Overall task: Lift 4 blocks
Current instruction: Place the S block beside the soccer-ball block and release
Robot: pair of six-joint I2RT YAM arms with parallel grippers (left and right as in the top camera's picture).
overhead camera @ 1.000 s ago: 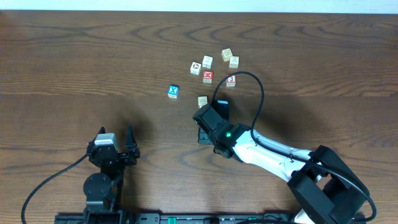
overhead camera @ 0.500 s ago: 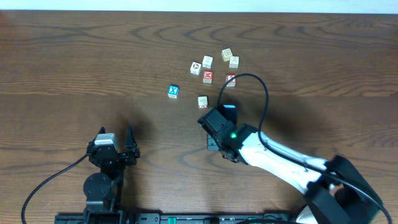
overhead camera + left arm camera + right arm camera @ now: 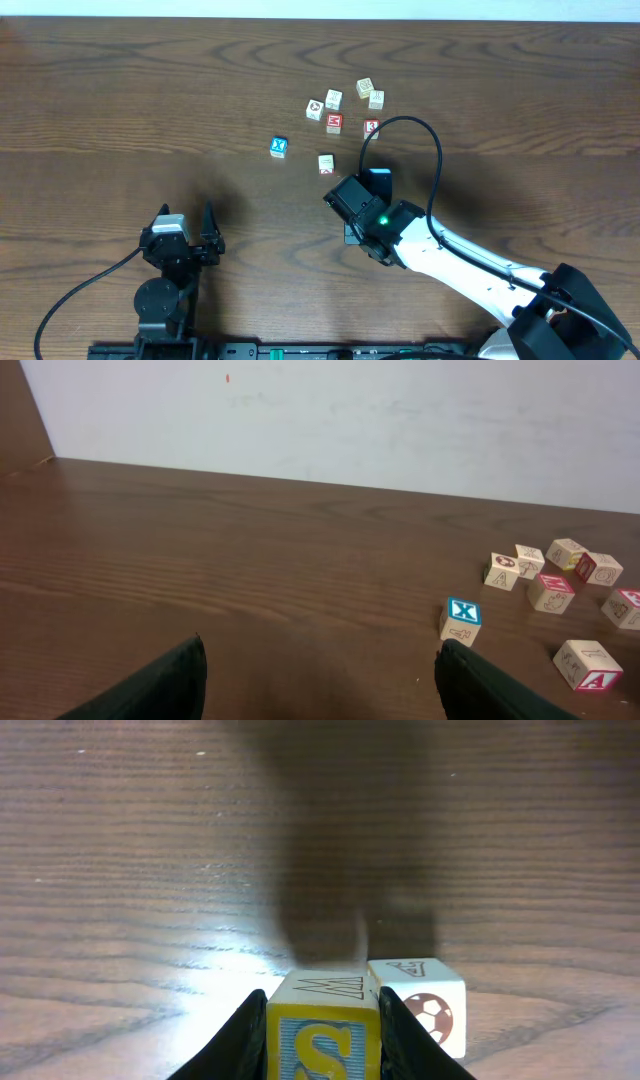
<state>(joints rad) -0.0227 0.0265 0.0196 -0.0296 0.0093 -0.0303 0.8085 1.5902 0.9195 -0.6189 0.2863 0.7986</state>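
My right gripper (image 3: 322, 1008) is clamped on an S block (image 3: 322, 1042), bottom centre of the frame. A football-marked block (image 3: 422, 1012) sits just right of it. My left gripper (image 3: 318, 682) has its jaws wide apart.

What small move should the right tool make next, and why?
Probably keep the right tool shut and lower the block first. It is shut on the yellow block, which seems nearer the camera than the white block standing close beside it on the table, so it looks still held up. How far it is above the wood I cannot tell.
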